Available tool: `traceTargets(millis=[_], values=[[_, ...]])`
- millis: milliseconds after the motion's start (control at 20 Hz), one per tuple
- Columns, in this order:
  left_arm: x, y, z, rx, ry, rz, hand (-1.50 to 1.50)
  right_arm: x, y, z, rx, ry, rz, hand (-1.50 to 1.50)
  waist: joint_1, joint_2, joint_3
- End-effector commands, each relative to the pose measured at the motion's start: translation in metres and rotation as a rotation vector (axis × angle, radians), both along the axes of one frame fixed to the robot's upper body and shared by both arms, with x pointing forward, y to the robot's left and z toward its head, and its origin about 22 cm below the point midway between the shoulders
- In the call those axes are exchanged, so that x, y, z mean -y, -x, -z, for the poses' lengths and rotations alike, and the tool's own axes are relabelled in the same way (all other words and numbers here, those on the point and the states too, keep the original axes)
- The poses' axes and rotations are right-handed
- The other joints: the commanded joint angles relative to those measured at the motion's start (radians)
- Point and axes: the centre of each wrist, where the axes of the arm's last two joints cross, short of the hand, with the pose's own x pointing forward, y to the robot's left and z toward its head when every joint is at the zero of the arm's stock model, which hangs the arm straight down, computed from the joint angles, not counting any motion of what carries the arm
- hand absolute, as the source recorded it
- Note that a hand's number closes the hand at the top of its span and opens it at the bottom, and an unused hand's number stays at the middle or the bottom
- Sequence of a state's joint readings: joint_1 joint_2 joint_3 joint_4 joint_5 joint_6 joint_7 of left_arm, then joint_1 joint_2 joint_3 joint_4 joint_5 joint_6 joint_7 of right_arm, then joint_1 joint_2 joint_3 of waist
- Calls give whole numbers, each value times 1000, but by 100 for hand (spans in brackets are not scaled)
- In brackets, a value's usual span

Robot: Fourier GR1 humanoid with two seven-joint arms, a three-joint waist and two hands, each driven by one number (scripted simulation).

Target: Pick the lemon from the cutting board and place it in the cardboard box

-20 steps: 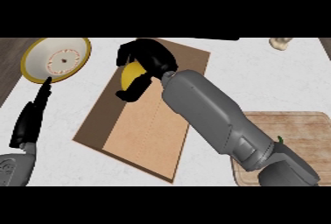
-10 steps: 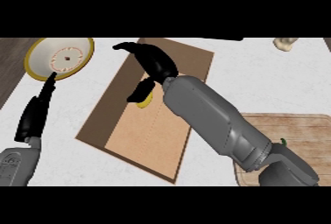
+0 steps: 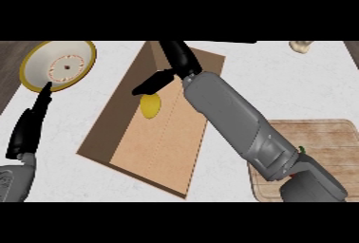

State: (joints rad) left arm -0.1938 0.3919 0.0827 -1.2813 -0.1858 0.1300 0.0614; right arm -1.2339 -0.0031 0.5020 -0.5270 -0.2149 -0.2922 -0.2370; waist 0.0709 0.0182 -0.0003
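1. I saw the lemon [image 3: 150, 105] lying inside the cardboard box [image 3: 151, 147], near its upper end.
2. My right hand [image 3: 170, 71] hovered over the box just above the lemon, fingers spread, holding nothing.
3. My left hand [image 3: 28, 129] rested open by the plate [image 3: 42, 76].
4. The cutting board [image 3: 329, 147] sat at the right.

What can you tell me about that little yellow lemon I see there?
The small yellow lemon is a smooth oval, its long axis running up and down the view. It lies inside the open brown cardboard box, on the floor near the left wall. The robot's black right hand is open just above it, thumb reaching toward the lemon's top; whether they touch, I cannot tell. Nothing hides the fruit.
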Motion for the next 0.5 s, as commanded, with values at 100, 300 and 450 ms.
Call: traceTargets(millis=[100, 300, 450], values=[[-7, 4, 0, -23, 3, -26, 0, 42, -23, 0, -39, -149, -21, -150, -38, -6, 0], [-1, 16, 7, -19, -1, -49, 0, 96, -37, 3, -62, -151, 45, -150, -51, -13, 1], [-31, 7, -3, -15, 4, -58, 0, 139, -47, 0, -51, -152, 92, -150, -45, -4, 0]])
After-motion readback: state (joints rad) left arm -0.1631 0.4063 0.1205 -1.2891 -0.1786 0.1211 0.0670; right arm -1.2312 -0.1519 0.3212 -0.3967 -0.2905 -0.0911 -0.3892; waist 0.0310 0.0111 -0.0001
